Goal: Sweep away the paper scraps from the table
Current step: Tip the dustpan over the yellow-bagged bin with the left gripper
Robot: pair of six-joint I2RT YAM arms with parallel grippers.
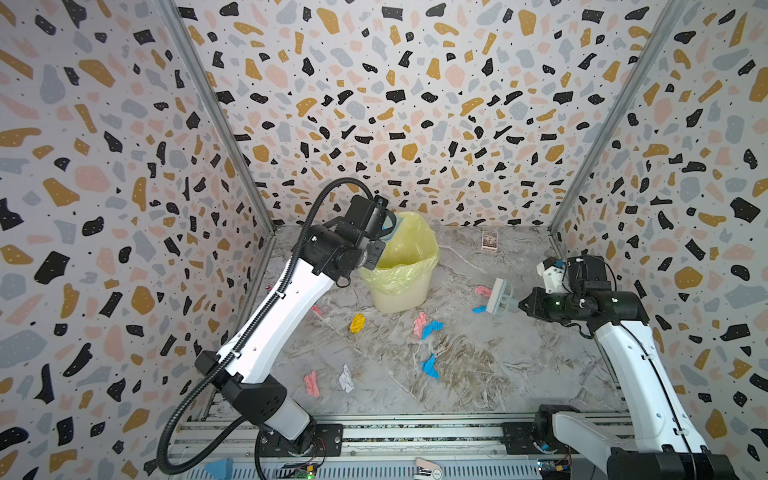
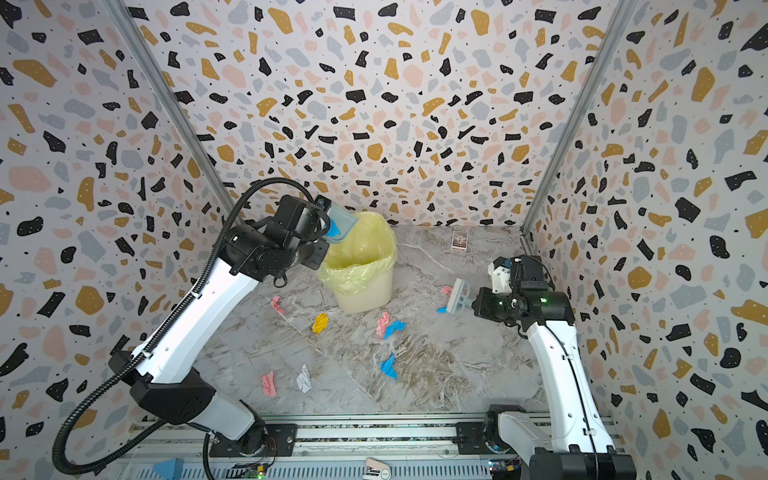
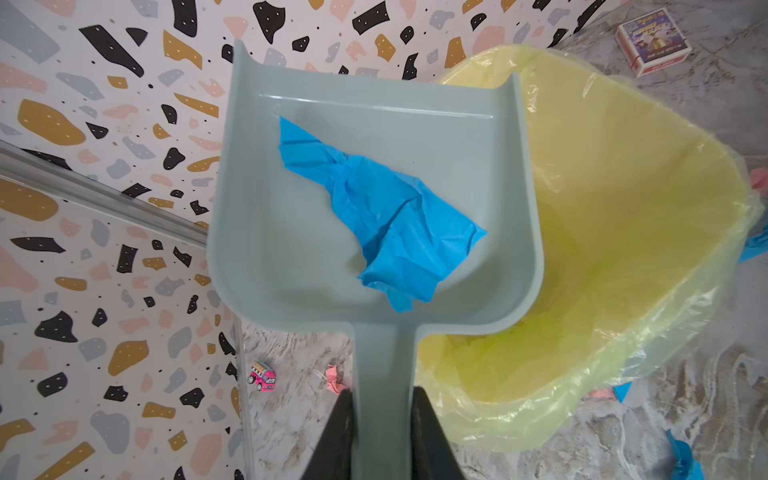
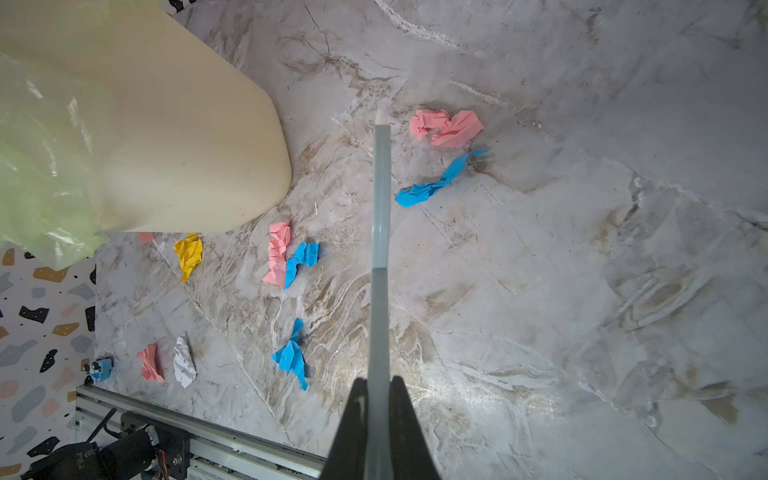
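Looking at table [image 1: 498, 374] first: walled on three sides, rail [image 1: 415, 432] along front, right half mostly bare, so plenty of sweeping room there. Tight only around bin [image 1: 399, 295], parked near back wall, toward left.

Holding dustpan [image 3: 282, 228] up at bin's left rim with left gripper [image 3: 382, 395], pinched narrow on handle. Carrying one blue scrap [image 3: 386, 216] mid-pan, not yet dumped. Only partly over bin mouth, judging by left wrist view; tipping from here risks dropping it outside rim, down by wall. Could also catch loose yellow liner [image 3: 665, 291] with pan lip and drag bin. Probably worth shifting further over opening first.

Holding brush [image 1: 500, 297] with right gripper [image 4: 379, 382], clamped fully shut on thin handle, right of bin, just beside pink bit [image 1: 482, 291] and blue bit [image 1: 478, 309]. Contact with table: cannot tell.

Left to clear, paper scraps [image 4: 286, 257] in front of bin: yellow scrap [image 1: 357, 323], pink-and-blue pair [image 1: 426, 326], second blue scrap [image 1: 430, 368], pink scrap [image 1: 311, 384] and white scrap [image 1: 346, 378] near rail. Light and crumpled, so likely to skitter or get flicked under rail on fast strokes. Keep clear of card [image 1: 489, 240] and toy car [image 3: 262, 376].
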